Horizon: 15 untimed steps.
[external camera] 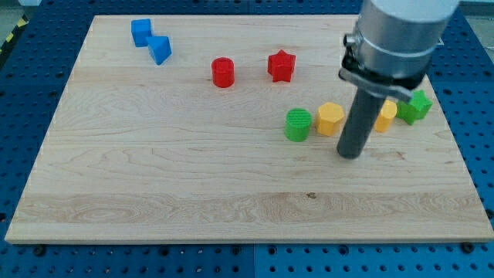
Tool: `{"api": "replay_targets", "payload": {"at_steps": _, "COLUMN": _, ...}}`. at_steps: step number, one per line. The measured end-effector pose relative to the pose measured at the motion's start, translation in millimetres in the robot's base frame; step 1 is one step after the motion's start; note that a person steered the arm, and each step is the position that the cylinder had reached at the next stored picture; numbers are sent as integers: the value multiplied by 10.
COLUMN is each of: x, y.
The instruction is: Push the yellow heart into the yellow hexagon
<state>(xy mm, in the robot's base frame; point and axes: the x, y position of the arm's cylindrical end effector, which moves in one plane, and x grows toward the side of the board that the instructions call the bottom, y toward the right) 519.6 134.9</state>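
Note:
The yellow hexagon sits on the wooden board at the view's right. The yellow heart lies to its right, partly hidden behind my rod. My tip rests on the board just below and between the two yellow blocks, closer to the hexagon's lower right. It touches neither, as far as I can tell.
A green cylinder stands against the hexagon's left. A green block sits right of the heart. A red star and a red cylinder lie higher up. Two blue blocks sit at the top left. The board's right edge is near.

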Motion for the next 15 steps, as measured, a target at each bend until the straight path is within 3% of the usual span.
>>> {"api": "replay_targets", "payload": {"at_steps": 2, "x": -34, "y": -625}}
{"api": "replay_targets", "payload": {"at_steps": 4, "x": -37, "y": -351}}
{"api": "replay_targets", "payload": {"at_steps": 9, "x": -307, "y": 1177}}
{"api": "replay_targets", "payload": {"at_steps": 10, "x": -643, "y": 1158}}
{"api": "replay_targets", "payload": {"at_steps": 11, "x": -707, "y": 1034}}
{"api": "replay_targets", "payload": {"at_steps": 13, "x": -735, "y": 832}}
{"api": "replay_targets", "payload": {"at_steps": 15, "x": -459, "y": 812}}
